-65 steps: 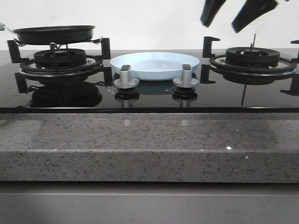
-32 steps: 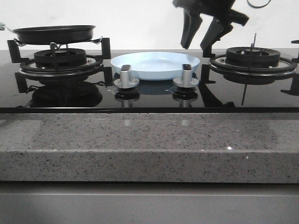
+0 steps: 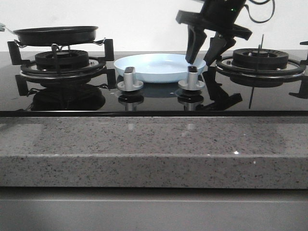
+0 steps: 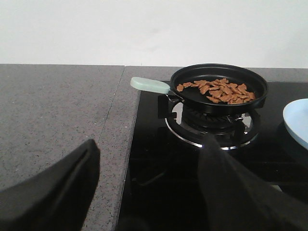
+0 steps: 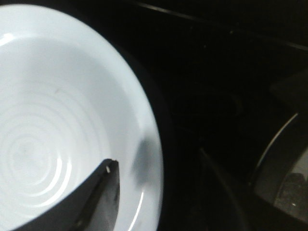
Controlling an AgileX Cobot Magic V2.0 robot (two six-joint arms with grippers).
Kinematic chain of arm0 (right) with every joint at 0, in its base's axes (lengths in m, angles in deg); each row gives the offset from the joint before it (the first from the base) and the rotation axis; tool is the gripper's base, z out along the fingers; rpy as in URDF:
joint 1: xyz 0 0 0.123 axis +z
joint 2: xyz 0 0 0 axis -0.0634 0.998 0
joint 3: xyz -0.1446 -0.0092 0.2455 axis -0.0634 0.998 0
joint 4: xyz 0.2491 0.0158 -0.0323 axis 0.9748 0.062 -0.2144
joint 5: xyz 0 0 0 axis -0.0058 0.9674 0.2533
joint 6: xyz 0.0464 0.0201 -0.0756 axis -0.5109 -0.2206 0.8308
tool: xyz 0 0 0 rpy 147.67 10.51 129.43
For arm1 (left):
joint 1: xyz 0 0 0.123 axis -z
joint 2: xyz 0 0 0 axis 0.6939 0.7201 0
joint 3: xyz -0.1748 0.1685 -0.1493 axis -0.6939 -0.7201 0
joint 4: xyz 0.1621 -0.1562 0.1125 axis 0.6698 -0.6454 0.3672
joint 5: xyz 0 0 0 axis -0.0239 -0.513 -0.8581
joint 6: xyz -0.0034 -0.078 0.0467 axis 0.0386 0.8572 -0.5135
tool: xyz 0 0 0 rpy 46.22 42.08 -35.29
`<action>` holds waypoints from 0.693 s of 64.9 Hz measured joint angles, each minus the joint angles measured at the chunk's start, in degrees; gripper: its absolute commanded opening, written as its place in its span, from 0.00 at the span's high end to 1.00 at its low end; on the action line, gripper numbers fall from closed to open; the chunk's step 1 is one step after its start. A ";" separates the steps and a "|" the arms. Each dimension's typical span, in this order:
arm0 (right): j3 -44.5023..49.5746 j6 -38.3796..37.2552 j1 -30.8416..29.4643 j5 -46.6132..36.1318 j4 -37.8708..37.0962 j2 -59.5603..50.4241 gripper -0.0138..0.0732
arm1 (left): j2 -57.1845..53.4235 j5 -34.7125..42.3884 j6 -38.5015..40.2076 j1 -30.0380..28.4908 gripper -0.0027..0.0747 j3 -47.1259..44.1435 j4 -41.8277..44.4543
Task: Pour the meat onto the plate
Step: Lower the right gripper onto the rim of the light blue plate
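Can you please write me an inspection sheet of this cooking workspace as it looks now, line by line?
Surface: black glass stove top set in a speckled grey counter; two burners and two knobs.
Job's things: meat lies in the black frying pan on the left burner; pale blue plate between the burners, no meat on it.
Clutter: nothing seen.
Grippers: right gripper open, fingers straddling the plate's right rim, one finger over its inside; left gripper open, short of the pan, holding nothing.
Cables: a black cable loops at the right arm.
Surroundings: plain white wall behind.
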 measured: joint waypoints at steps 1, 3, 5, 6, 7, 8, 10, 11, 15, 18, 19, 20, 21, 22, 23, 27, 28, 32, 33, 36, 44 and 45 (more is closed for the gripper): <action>0.00 0.11 0.00 0.00 0.00 0.13 0.39 | 0.00 0.00 0.00 0.00 0.40 0.00 0.00; -0.12 0.11 0.00 0.00 0.00 0.15 0.39 | 0.00 0.00 0.00 0.00 0.40 0.00 0.00; -0.12 0.11 0.00 0.00 0.00 0.24 0.39 | 0.00 0.00 0.00 0.00 0.40 0.00 0.00; -0.21 0.11 0.00 -0.10 0.00 0.24 0.40 | 0.00 0.00 0.00 0.00 0.40 0.00 0.00; -0.21 0.11 0.00 -0.10 0.00 0.24 0.40 | 0.00 0.00 0.00 0.00 0.40 0.00 0.00; -0.21 0.11 0.00 -0.10 0.00 0.24 0.41 | 0.00 0.00 0.00 0.00 0.40 0.00 0.00; -0.21 0.11 0.00 -0.10 0.00 0.27 0.44 | 0.00 0.00 0.00 0.00 0.40 0.00 0.00; -0.21 0.11 0.00 -0.10 0.00 0.27 0.45 | 0.00 0.00 0.00 0.00 0.40 0.00 0.00; -0.21 0.12 0.00 -0.10 0.00 0.37 0.56 | 0.00 0.00 0.00 0.00 0.40 0.00 0.00; -0.21 0.23 0.00 -0.10 0.00 0.37 0.64 | 0.00 0.00 0.00 0.00 0.40 0.00 0.00; -0.21 0.23 0.00 -0.10 0.00 0.37 0.67 | 0.00 0.00 0.00 0.00 0.40 0.00 0.00; -0.21 0.23 0.00 -0.10 0.00 0.37 0.71 | 0.00 0.00 0.00 0.00 0.40 0.00 0.00; -0.21 0.23 0.00 -0.10 0.00 0.37 0.74 | 0.00 0.00 0.00 0.00 0.40 0.00 0.00; -0.21 0.23 0.00 -0.10 0.00 0.37 0.77 | 0.00 0.00 0.00 0.00 0.40 0.00 0.00; -0.21 0.23 0.00 -0.10 0.00 0.39 0.80 | 0.00 0.00 0.00 0.00 0.40 0.00 0.00; -0.21 0.23 0.00 -0.10 0.07 0.49 0.90 | 0.00 0.00 0.00 0.00 0.40 0.00 0.00; -0.21 0.23 0.00 -0.10 0.07 0.49 0.92 | 0.00 -0.10 0.00 0.00 0.40 0.00 0.00; -0.33 0.12 0.00 -0.21 0.52 0.49 0.91 | 0.00 -0.07 0.00 0.00 0.40 0.00 0.00; -0.43 0.12 0.00 -0.21 0.53 0.49 0.91 | 0.00 -0.07 0.00 0.00 0.40 0.00 0.00; -0.65 0.12 0.00 -0.10 0.53 0.49 0.91 | 0.00 -0.07 0.00 0.00 0.40 0.00 0.00; -1.36 0.12 0.00 0.02 0.53 0.49 0.91 | 0.00 -0.07 0.00 0.00 0.40 0.00 0.00; -1.36 0.12 0.00 0.02 0.53 0.49 0.91 | 0.00 -0.07 0.00 0.00 0.40 0.00 0.00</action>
